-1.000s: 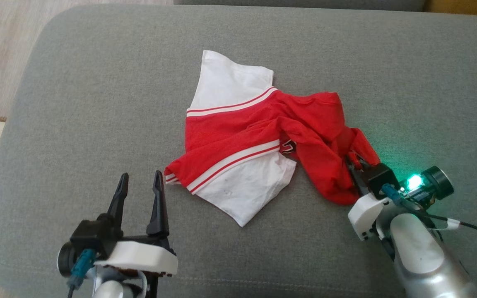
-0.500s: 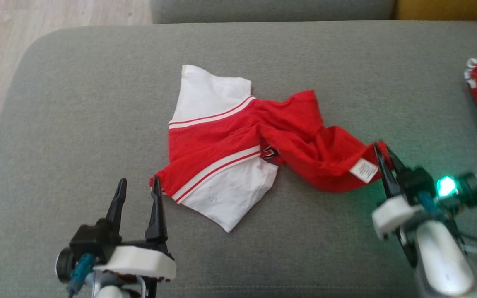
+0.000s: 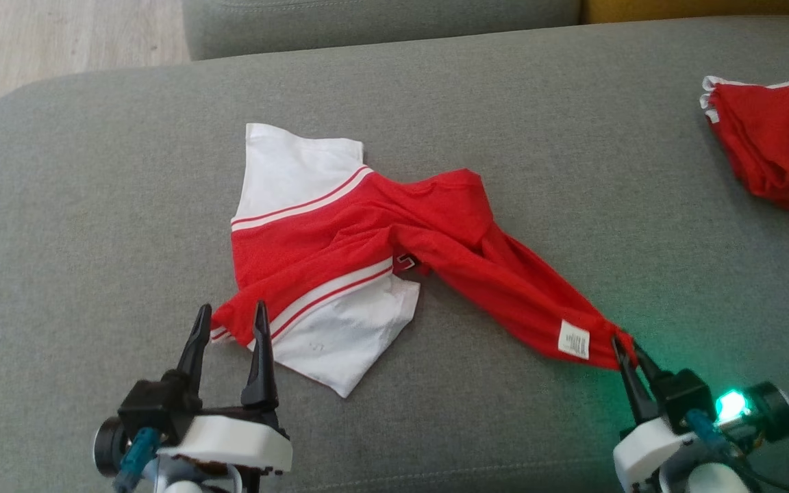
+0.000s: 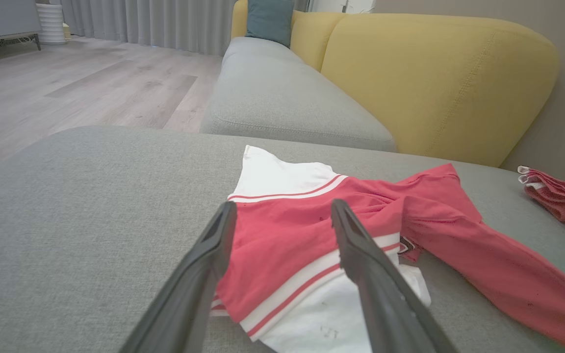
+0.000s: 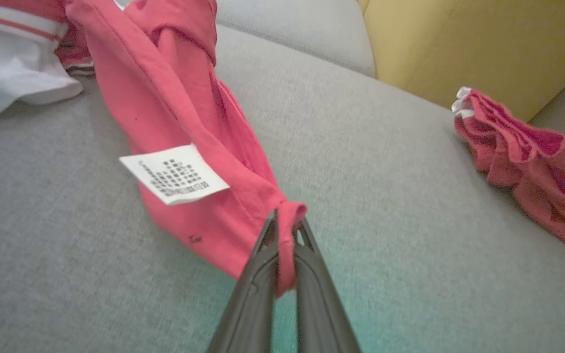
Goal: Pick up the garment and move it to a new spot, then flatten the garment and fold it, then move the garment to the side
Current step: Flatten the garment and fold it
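Jaws of right gripper (image 3: 622, 344): together, clamped on a red hem corner of the garment (image 3: 326, 253). Jaws of left gripper (image 3: 231, 309): apart, empty, poised at the garment's near striped corner.

Garment: on the grey cushion (image 3: 93, 205), white panels flat, red part stretched toward the right gripper.

Step, judged: spreading the garment out. The next move calls for opening the right jaws to release the hem.

Right wrist view: the pinch itself, printed care label (image 5: 174, 174). Left wrist view: yellow backrest (image 4: 434, 83).

Second red garment (image 3: 774, 144): well apart.
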{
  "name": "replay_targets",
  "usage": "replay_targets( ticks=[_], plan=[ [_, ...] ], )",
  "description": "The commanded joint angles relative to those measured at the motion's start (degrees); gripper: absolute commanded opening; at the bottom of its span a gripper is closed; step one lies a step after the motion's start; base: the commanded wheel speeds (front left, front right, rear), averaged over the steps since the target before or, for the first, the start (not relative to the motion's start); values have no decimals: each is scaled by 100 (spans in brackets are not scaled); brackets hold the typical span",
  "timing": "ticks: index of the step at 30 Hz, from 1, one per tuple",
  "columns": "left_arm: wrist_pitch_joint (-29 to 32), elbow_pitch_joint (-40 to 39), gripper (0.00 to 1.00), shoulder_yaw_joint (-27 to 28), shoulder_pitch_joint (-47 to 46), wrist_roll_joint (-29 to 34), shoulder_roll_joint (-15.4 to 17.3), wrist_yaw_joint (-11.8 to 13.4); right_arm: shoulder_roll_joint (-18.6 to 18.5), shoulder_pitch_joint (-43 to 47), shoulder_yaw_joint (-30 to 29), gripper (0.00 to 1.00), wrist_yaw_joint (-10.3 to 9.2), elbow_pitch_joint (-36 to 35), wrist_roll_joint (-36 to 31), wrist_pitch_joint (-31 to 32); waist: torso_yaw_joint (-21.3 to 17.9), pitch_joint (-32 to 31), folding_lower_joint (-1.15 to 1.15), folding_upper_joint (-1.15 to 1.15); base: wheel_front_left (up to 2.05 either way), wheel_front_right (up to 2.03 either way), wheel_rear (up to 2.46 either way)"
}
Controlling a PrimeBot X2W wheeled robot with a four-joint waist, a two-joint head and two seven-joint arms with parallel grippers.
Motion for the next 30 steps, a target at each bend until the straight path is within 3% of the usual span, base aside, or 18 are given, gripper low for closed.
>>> replay_targets(
  ticks=[1, 2, 9, 15, 20, 30],
  plan=[
    [-70, -184, 100, 195, -156, 49, -26, -17, -47, -38, 147, 89, 37, -94, 34, 24, -11, -5, 0, 0, 0, 0, 0],
    [-70, -178, 100, 195, -158, 49, -26, -20, -55, -8, 154, 100, 37, -15, 39, 54, -20, -10, 0, 0, 0, 0, 0],
    [-70, -160, 100, 172, -154, 18, -26, -14, -209, 28, 198, 100, 37, 159, 197, 114, 9, -49, 0, 0, 0, 0, 0],
    [-70, -169, 100, 117, -132, -30, -26, 20, -403, -250, 375, 100, 37, -607, 582, 262, 162, -117, 0, 0, 0, 0, 0],
    [-70, -176, 100, 86, -174, -69, -26, 39, -745, -791, 861, 100, 37, -948, 841, 821, 393, -130, 0, 0, 0, 0, 0],
    [-70, -192, 100, -6, -276, -153, -26, 82, -1520, -2264, 2214, 100, 37, 122, 1935, 1907, 1030, 73, 0, 0, 0, 0, 0]
  ],
)
